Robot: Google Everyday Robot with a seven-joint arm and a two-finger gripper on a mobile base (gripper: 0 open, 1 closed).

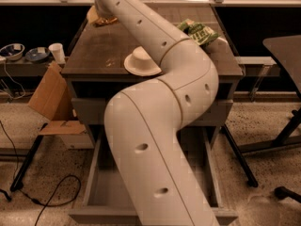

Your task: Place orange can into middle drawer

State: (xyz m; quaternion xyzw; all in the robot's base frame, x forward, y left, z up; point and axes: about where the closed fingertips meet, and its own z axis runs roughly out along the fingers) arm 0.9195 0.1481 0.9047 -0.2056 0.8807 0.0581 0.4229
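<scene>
My arm [155, 126] rises from the bottom of the camera view and reaches over the dark tabletop [101, 51] to its far left corner. The gripper [100, 13] is there, mostly hidden behind the arm's last link. A small orange-gold shape, apparently the orange can [94, 17], shows right at the gripper, just above the tabletop. The middle drawer [96, 192] is pulled open below the table. Its grey floor and side walls show on both sides of my arm, and nothing shows inside it.
A white bowl [140, 62] lies upside down on the table beside my arm. A green snack bag [200, 31] lies at the table's far right. A cardboard box [49, 98], a white cup [57, 53] and two bowls [13, 51] are at the left. A dark desk [287, 46] stands at the right.
</scene>
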